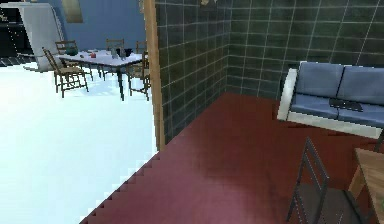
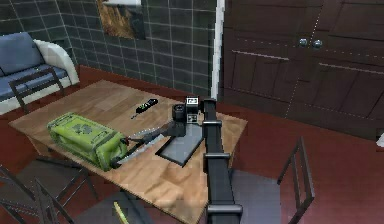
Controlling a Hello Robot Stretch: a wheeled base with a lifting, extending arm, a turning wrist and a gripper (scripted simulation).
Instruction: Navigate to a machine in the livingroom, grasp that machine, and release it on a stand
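1. Where the forward view looks ahead, a red floor (image 1: 230,150) is seen running along a tiled wall (image 1: 200,60) of dark green. A blue sofa (image 1: 335,90) is set against that wall at the right, and a small dark thing (image 1: 347,104) lies on its seat; what it is cannot be told.
2. At the lower right a dark chair (image 1: 320,190) is placed by the corner of a wooden table (image 1: 370,185). Past a door frame (image 1: 151,70) at the left, a dining table (image 1: 105,62) ringed by chairs is seen on a white floor.
3. In the arm side view the arm (image 2: 215,170) is raised over the wooden table from the bottom edge. The gripper (image 2: 178,116) is seen against the tabletop near its far edge. The state of its fingers cannot be told, nor whether anything is held.
4. A flat dark slab (image 2: 182,148), possibly the machine, lies on the table just left of the arm, near the gripper. A green bag (image 2: 85,140) is laid at the table's left end, and a slim dark thing (image 2: 145,105) farther out.
5. A dark double door (image 2: 300,60) is seen behind the table.
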